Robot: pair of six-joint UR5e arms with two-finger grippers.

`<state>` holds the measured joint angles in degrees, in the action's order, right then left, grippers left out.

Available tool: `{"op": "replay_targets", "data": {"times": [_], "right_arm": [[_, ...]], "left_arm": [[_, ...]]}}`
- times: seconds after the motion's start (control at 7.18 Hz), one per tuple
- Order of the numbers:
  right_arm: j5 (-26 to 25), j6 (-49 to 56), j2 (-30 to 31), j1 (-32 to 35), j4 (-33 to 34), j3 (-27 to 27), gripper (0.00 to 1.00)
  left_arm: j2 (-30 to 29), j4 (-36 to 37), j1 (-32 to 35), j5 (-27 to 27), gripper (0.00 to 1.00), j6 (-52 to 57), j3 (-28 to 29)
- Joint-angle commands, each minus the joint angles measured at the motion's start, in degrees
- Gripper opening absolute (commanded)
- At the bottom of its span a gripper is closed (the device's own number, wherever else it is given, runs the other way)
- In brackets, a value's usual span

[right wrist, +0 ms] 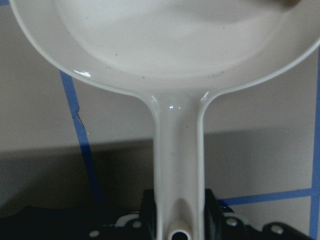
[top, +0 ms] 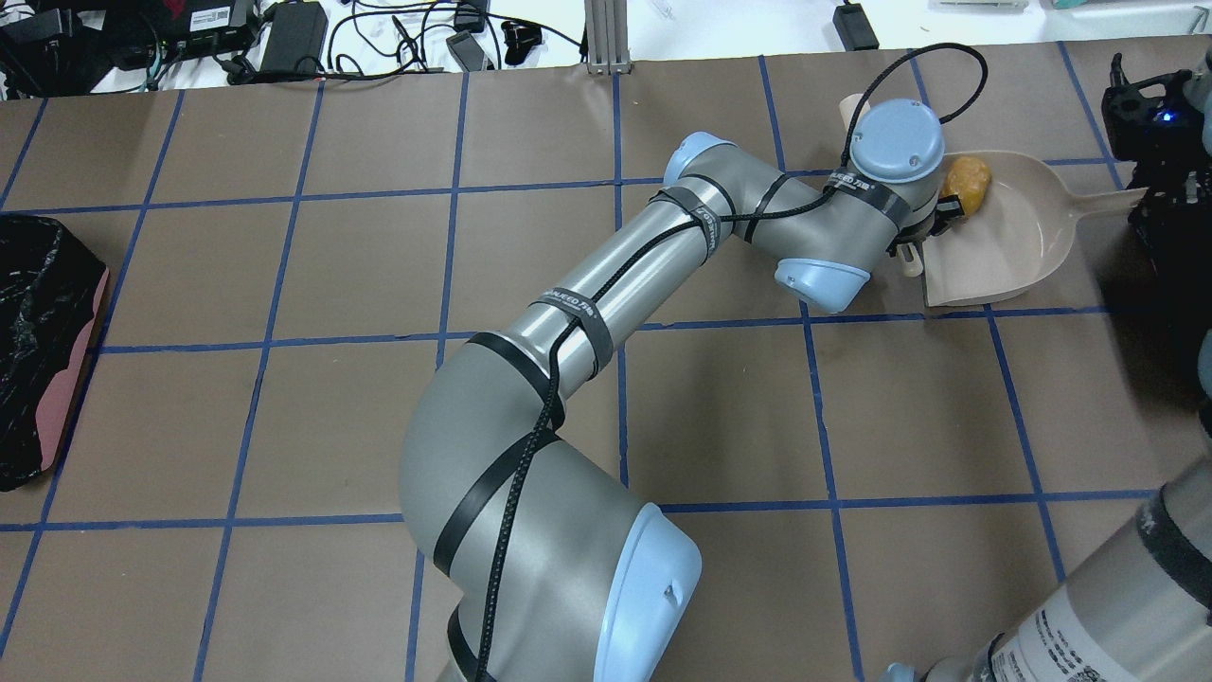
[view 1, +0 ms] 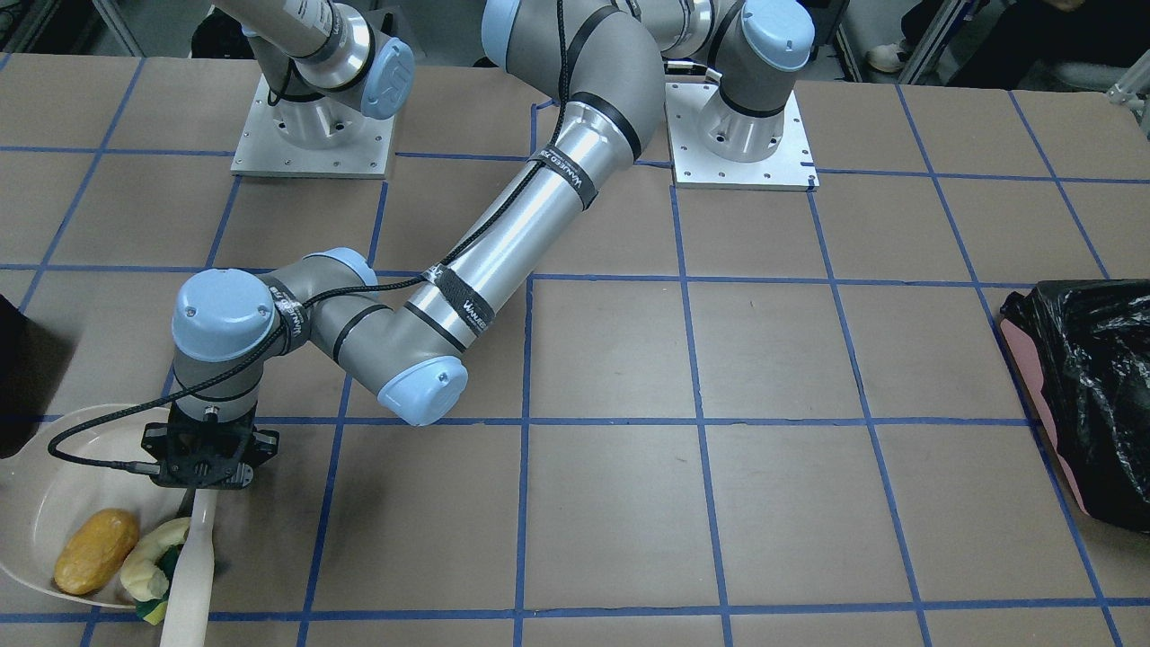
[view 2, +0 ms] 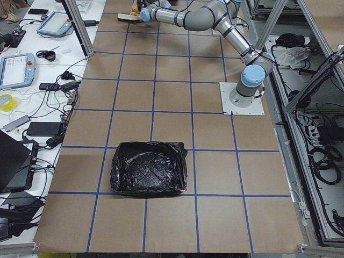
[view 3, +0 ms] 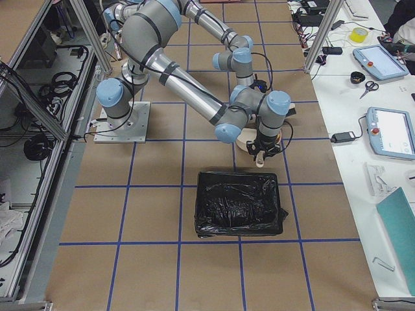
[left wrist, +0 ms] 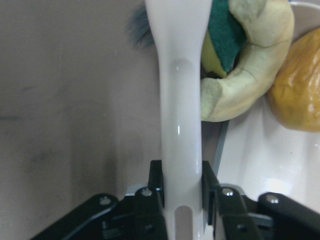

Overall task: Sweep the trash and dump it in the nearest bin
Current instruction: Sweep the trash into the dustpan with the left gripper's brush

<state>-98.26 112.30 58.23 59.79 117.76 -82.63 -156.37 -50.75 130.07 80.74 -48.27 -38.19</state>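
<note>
My left gripper (left wrist: 182, 180) is shut on the white brush handle (left wrist: 180, 100), reaching across to the table's right end (view 1: 205, 476). My right gripper (right wrist: 178, 205) is shut on the handle of the white dustpan (right wrist: 177, 165). The orange-brown lump (view 1: 96, 551) lies inside the dustpan (view 1: 54, 485). The pale yellow curved piece (left wrist: 250, 85) and the yellow-and-green sponge chunk (left wrist: 225, 40) lie at the pan's lip, against the brush (view 1: 190, 575). The black bin (view 3: 240, 210) stands just beyond the pan, and shows as a dark sliver in the front view (view 1: 11, 377).
A pink bin lined with a crinkled black bag (view 1: 1087, 395) stands at the table's far left end (top: 43, 350). The left arm's forearm (top: 615, 294) stretches diagonally across the table. Brown paper with blue tape lines covers the table (view 1: 764, 359).
</note>
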Motion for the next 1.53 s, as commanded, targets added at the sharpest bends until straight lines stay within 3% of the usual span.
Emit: {"op": "replay_targets", "data": {"times": [0.0, 0.56, 1.39], "right_arm": [[-0.09, -0.93, 0.04, 0.24, -0.16, -0.16, 0.0], [0.0, -1.03, 0.04, 0.24, -0.34, -0.42, 0.0], [1.49, -0.94, 0.57, 0.24, -1.92, 0.02, 0.0]], "left_arm": [[-0.08, 0.83, 3.25, -0.32, 0.0, -0.15, 0.21], [2.72, 1.54, 6.25, -2.86, 0.0, -5.16, -0.3], [9.49, 0.66, 2.3, -4.71, 0.0, -6.2, -7.51]]}}
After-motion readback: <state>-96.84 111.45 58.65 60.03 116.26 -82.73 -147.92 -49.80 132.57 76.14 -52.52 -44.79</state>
